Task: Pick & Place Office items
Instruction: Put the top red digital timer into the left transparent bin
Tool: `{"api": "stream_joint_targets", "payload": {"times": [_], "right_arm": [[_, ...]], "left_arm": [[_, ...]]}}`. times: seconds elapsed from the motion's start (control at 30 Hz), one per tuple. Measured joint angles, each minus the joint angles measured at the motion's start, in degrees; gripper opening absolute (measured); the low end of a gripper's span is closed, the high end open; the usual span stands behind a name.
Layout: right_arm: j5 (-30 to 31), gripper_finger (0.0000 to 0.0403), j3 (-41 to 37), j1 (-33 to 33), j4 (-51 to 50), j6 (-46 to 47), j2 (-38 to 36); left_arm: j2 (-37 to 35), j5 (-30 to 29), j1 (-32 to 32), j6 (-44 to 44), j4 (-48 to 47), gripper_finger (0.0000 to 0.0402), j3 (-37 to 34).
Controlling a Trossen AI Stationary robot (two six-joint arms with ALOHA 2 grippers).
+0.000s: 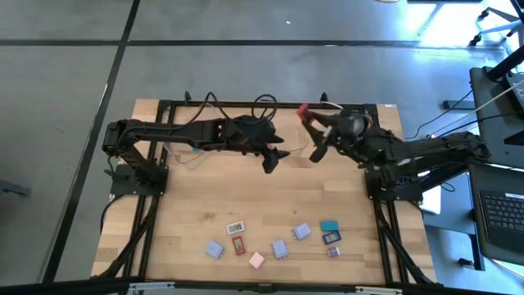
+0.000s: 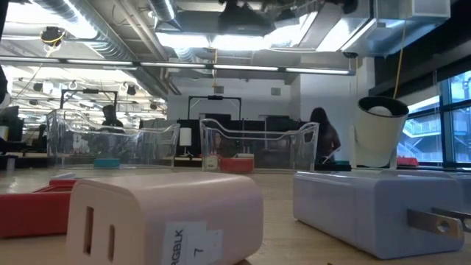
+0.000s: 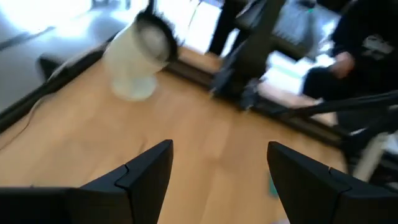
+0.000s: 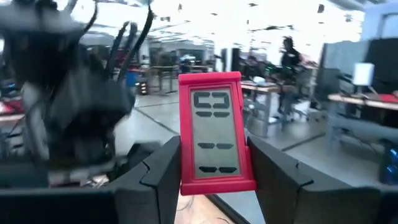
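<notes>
1. My right claw (image 4: 211,180) is up off the worktop (image 1: 205,197) near its far edge. Its two fingers are pinched on a red block (image 4: 214,134), a flat piece with a grey display face, held upright between them.

2. In the overhead view the red block (image 1: 302,111) points toward the far rail, above bare wood.

3. My left claw (image 3: 217,180) hovers near the middle of the far half of the worktop, close to the right claw. Its fingers stand wide apart and hold nothing.

4. The other office items (image 1: 278,239) lie loosely along the near edge: lavender-blue, teal, pink, white and red blocks, well apart from both claws.

5. Clear trays (image 2: 257,143) stand at the far side in the table-level view, and a round white object (image 2: 379,132) stands to one side of them.

6. Risk: the block is gripped only by its lower part. I judge that a quick swing could tip it or let it slip out.

7. Risk: the two claws are close together. Moving the right arm toward a tray could brush the left arm.

8. Risk: releasing from too high could bounce the block off a tray wall and onto the worktop.
</notes>
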Motion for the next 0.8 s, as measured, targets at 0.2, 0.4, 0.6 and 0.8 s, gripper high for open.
{"api": "stream_joint_targets", "payload": {"times": [0.2,0.4,0.6,0.8], "right_arm": [[0.95,0.0166,0.01,-0.96,2.11,-4.31,4.26],[-1.47,0.0166,0.04,-1.20,3.46,-11.97,6.12],[-5.07,0.0166,0.04,-1.16,5.26,-18.32,8.84],[-5.11,0.0166,0.06,-1.16,5.60,-21.44,9.95]], "left_arm": [[-4.18,-1.07,-0.35,0.24,-1.07,0.0257,-0.07],[-8.53,-11.87,-0.34,-2.46,-2.35,0.0257,-0.07],[-10.22,-17.07,1.17,-9.90,-0.38,0.0257,-0.07],[-8.94,-7.55,3.48,-15.95,-0.05,0.0257,-0.02]]}}
